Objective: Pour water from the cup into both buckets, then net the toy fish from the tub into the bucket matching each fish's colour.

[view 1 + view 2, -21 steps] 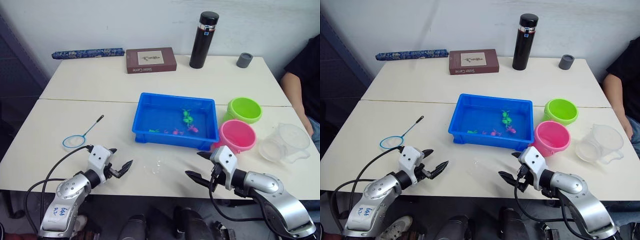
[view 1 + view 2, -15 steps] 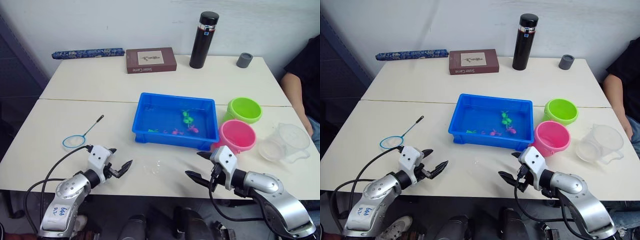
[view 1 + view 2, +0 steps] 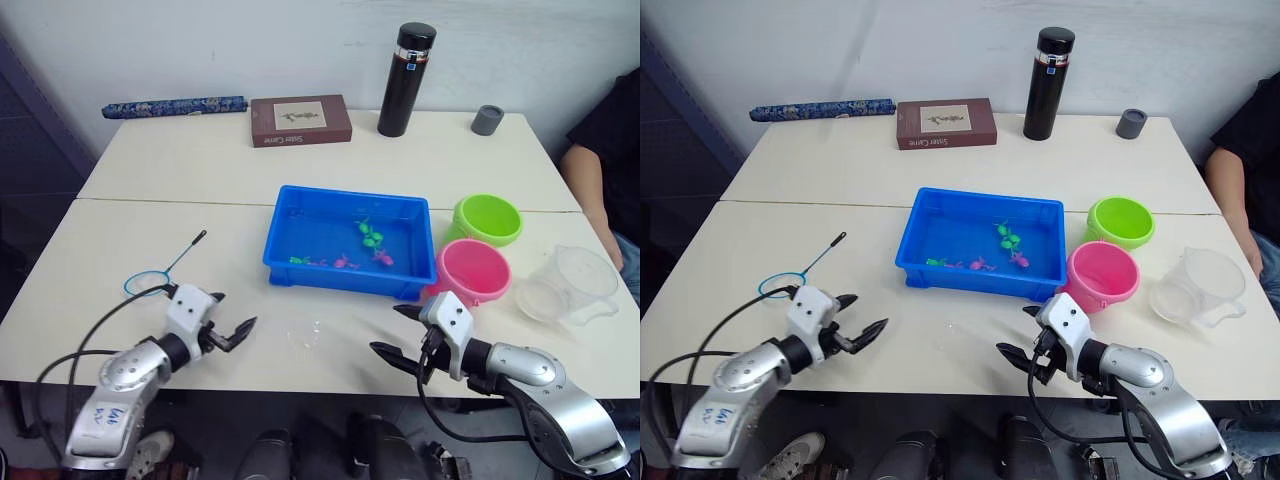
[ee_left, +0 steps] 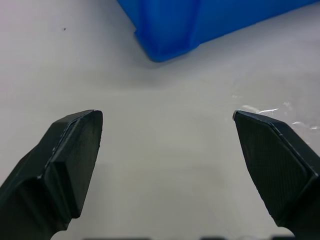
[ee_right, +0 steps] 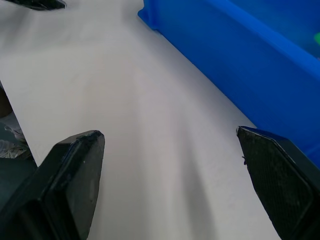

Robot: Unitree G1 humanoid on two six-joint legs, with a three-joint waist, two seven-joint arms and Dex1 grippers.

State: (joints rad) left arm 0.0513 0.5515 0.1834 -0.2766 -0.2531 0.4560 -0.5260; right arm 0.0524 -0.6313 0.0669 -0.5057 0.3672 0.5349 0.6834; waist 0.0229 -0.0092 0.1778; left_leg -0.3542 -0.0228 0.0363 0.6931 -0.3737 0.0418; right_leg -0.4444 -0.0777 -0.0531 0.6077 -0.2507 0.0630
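The blue tub [image 3: 340, 281] sits mid-table with several small green and pink toy fish [image 3: 368, 236] in shallow water. To its right stand the lime green bucket [image 3: 488, 219] and, nearer, the pink bucket [image 3: 473, 270]. The clear cup [image 3: 572, 285] stands upright at the right edge. The net [image 3: 163, 270] lies at the front left, its hoop partly behind my left wrist. My left gripper [image 3: 232, 312] is open just right of the hoop, holding nothing. My right gripper [image 3: 388, 330] is open near the tub's front right corner [image 5: 240, 55], also holding nothing.
A small water puddle [image 3: 308, 335] lies on the table between the grippers. At the back stand a black flask [image 3: 405, 67], a brown book [image 3: 301, 120], a grey cap [image 3: 487, 120] and a rolled blue item [image 3: 175, 105]. A person [image 3: 610, 150] sits at the right.
My left arm has shifted left and back a little, so its wrist now covers part of the net's hoop. The fish have drifted slightly. The right gripper has stayed put.
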